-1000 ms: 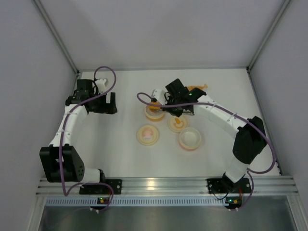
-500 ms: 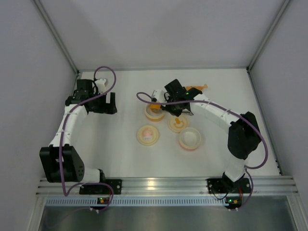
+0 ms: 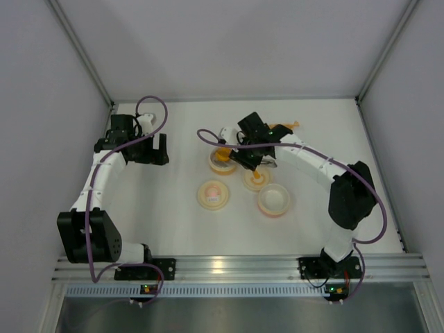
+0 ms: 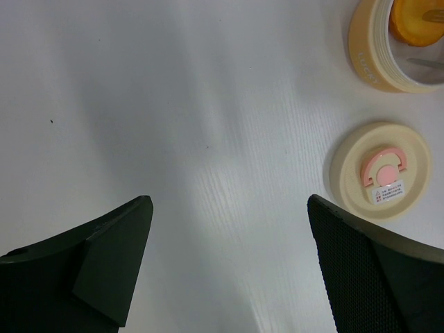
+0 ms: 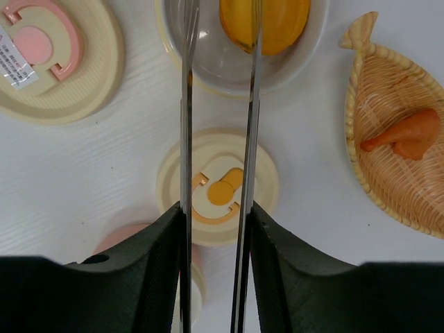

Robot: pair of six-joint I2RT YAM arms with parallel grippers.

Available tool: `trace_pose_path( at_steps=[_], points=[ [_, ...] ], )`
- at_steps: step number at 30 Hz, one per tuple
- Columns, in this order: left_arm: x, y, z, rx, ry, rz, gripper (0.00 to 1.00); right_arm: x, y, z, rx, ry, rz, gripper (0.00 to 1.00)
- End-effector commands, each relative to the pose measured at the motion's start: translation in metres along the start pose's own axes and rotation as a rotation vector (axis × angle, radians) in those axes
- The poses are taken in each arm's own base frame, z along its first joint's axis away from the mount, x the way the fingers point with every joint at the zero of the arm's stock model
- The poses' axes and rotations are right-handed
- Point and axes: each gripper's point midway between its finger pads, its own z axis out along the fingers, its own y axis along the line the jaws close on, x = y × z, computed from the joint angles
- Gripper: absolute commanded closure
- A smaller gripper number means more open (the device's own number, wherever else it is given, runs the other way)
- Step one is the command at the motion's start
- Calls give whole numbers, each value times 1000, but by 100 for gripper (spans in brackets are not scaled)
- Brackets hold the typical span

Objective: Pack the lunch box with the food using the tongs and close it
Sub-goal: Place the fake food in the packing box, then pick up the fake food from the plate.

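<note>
Right fingers (image 5: pixel 149 257) on my end are clamped on the tongs (image 5: pixel 186 139), which reach over the bowl (image 5: pixel 215 69) toward the table's (image 3: pixel 180 236) left side. One arm crosses the yellow-orange lump (image 5: pixel 267 24) inside. Left fingers (image 4: pixel 104 257) are spread wide near the far-left corner, holding nothing.

I watched the tongs (image 5: pixel 186 139), two slim silver arms running nearly parallel with a gap between them, their tips reaching over the open cream bowl (image 5: pixel 305 59) of the lunch box. A round yellow-orange lump (image 5: pixel 281 24) sat inside that bowl. One arm crossed the lump's edge, and I could not tell whether it touched. An orange drumstick-shaped piece (image 5: pixel 406 135) lay in a woven fish-shaped dish (image 5: pixel 374 76) to the right. The box was unassembled: an orange-tabbed lid (image 5: pixel 215 163) lay flat under the tongs, a pink-tabbed lid (image 5: pixel 62 62) lay to the left, and a pink-rimmed bowl (image 3: pixel 274 199) stood apart.
</note>
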Motion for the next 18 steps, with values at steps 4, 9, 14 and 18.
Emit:
trace_pose_path(
  at_steps=[4, 9, 14, 18],
  points=[
    [-13, -3, -9, 16, -39, 10, 2, -51, -33, -79, 67, -211, 75, 66],
    [-15, -4, -8, 22, -41, 12, 2, -50, -56, -113, 96, -259, 145, 68],
    [-16, -5, -6, 34, -38, 7, 2, -19, -81, -116, 99, -224, 249, 68],
    [-17, -5, -5, 35, -38, 5, 2, 21, -112, -113, 123, -179, 369, 69]
  ],
)
